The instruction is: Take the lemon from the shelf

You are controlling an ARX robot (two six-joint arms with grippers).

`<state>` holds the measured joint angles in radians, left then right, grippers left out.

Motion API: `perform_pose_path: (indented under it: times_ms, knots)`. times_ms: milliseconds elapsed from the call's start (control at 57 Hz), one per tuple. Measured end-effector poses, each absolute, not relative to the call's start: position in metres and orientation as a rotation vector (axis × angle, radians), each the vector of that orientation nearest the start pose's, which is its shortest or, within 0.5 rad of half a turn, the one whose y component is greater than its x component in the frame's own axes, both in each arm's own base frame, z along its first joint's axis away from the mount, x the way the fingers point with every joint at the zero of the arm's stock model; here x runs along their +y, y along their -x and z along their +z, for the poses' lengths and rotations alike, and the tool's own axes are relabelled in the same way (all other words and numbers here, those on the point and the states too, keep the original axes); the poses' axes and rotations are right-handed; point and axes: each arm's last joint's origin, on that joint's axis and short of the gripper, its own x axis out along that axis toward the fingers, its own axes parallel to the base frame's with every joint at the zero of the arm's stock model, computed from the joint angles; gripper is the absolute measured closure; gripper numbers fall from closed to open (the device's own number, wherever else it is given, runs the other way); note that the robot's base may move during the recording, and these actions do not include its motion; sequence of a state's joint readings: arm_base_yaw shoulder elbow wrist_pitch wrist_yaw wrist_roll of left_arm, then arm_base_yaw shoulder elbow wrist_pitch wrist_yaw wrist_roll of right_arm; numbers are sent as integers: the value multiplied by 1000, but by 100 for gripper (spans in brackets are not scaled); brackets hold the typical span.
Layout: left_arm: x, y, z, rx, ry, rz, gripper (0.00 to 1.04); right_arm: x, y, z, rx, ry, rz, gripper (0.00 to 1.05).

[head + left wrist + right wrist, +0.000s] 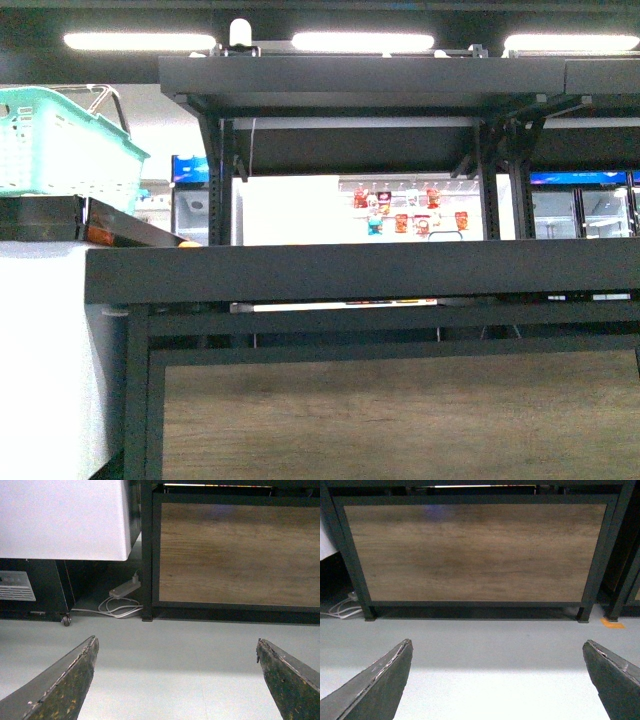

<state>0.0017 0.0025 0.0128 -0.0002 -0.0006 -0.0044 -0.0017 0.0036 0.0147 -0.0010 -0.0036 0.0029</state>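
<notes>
The black metal shelf (360, 270) fills the front view, seen edge-on at board height, with a second board (360, 75) above it. No lemon shows in any view. My left gripper (176, 652) hangs open over the grey floor, facing the shelf's lower wood panel (235, 552). My right gripper (497, 652) is open too, low over the floor in front of the same kind of wood panel (475, 550). Nothing sits between either pair of fingers. Neither arm shows in the front view.
A light-blue basket (60, 140) stands on a white-draped counter (45, 350) at the left. A small orange shape (189, 243) peeks over the board's left end. A power strip and cables (122, 600) lie on the floor by a shelf upright. Far-off lit coolers (400, 210) show through the rack.
</notes>
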Motion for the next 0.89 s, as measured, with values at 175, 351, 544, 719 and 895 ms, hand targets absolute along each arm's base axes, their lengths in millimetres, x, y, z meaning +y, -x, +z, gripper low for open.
perform_pose_path:
  times_ms: [175, 351, 544, 719, 895]
  knots:
    - [0, -97, 168, -10, 4, 2, 8, 0, -97, 168, -10, -3, 2, 2]
    - [0, -97, 168, -10, 4, 2, 8, 0, -97, 168, -10, -3, 2, 2]
    - [0, -97, 168, -10, 4, 2, 8, 0, -97, 168, -10, -3, 2, 2]
    - [0, -97, 168, -10, 4, 2, 8, 0, -97, 168, -10, -3, 2, 2]
    - [0, -97, 168, -10, 4, 2, 8, 0, -97, 168, -10, -3, 2, 2]
